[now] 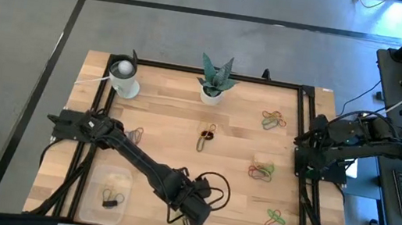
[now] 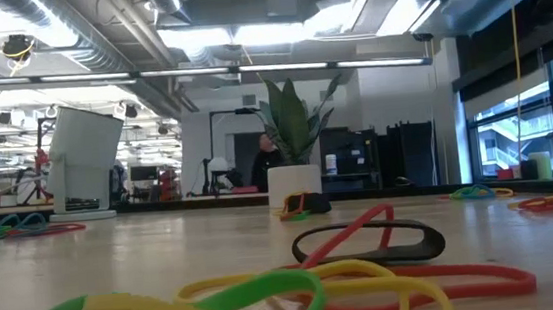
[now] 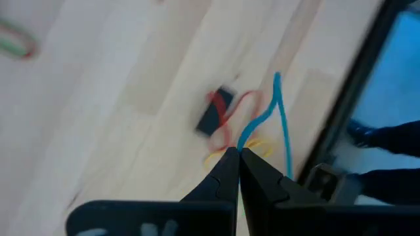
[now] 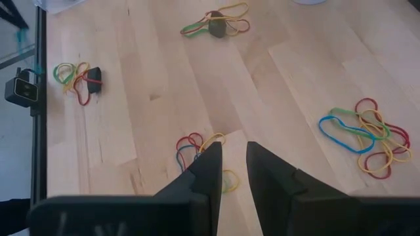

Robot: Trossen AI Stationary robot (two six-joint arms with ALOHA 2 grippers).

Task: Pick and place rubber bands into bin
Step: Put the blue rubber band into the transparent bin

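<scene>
My left claw (image 3: 239,152) pinches a thin blue rubber band (image 3: 279,121);
the clear plastic bin (image 1: 92,193) sits beside it; right claw (image 4: 234,147) spread, idle.

Bare wood lies open across the high view's centre, between the left arm (image 1: 139,163) at lower middle and the plant pot (image 1: 212,92) and white cup (image 1: 124,78) up top.

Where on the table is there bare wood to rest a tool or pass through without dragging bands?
Bare wood lies between the white cup and the potted plant, and across the middle, between the centre band cluster and the right-side piles. Crowded: the right strip of rubber bands, and the near edge, where the left tool hangs beside the bin.
</scene>
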